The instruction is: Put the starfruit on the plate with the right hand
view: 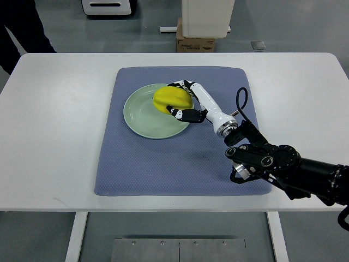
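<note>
**Observer:** What did you have on the top view at that moment?

**Operator:** I saw the right hand reaching in from the near right, its black forearm crossing the near-right corner of the blue mat. The white fingers were curled around the starfruit, one set on its far side and one on its near side, so the hand was clamped on the fruit.

**Observer:** And where was the starfruit?

**Operator:** It sat over the right part of the plate, a pale green round one lying on the mat's far half, left of centre. I could not tell whether the fruit was resting on the plate or held just above it.

**Observer:** The left arm?

**Operator:** I had no sight of it in the picture.

**Observer:** Any labels or writing?

**Operator:** None I could read. The mat, the plate and the white table were plain. Beyond the table's far edge stood a cardboard box under a white unit, and any print on the box was too small for me to make out. A second white device with a dark slot sat on the floor at far left, and a person's dark sleeve showed at the far-left corner.
</note>
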`<state>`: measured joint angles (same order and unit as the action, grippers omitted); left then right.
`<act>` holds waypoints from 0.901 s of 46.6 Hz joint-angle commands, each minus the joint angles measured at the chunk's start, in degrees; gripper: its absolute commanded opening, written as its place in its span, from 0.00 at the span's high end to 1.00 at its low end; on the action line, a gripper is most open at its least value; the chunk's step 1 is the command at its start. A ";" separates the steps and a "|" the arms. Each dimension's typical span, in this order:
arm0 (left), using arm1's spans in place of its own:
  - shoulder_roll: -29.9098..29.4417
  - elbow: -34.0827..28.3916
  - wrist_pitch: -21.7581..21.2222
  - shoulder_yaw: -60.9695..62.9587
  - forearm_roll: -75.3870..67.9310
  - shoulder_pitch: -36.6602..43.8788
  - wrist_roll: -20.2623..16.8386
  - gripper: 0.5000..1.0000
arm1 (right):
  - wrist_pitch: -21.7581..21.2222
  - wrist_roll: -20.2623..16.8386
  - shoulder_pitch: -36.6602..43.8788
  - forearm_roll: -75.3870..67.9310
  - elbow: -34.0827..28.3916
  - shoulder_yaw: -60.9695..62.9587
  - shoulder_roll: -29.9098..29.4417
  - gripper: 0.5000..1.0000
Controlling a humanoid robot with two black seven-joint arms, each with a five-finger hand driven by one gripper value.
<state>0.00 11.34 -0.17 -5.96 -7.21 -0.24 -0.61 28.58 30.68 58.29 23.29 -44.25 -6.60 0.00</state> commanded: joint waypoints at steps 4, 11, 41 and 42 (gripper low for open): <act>0.00 0.00 0.00 -0.02 0.00 -0.02 0.00 0.00 | -0.02 0.52 -0.19 0.00 -0.13 0.80 0.00 0.38; 0.00 0.00 0.00 -0.02 0.00 -0.02 0.00 0.00 | -0.02 1.49 -0.19 0.00 -0.13 0.89 0.00 0.24; 0.00 0.00 0.00 -0.02 0.00 -0.02 0.00 0.00 | 0.16 0.96 -0.10 -0.09 -2.07 9.06 0.00 0.13; 0.00 0.00 0.00 -0.02 0.00 -0.02 0.00 0.00 | 0.16 0.96 -0.01 -0.09 -2.06 9.15 0.00 0.08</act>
<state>0.00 11.34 -0.17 -5.97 -7.21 -0.25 -0.61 28.75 31.71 58.26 23.20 -46.32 1.85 0.00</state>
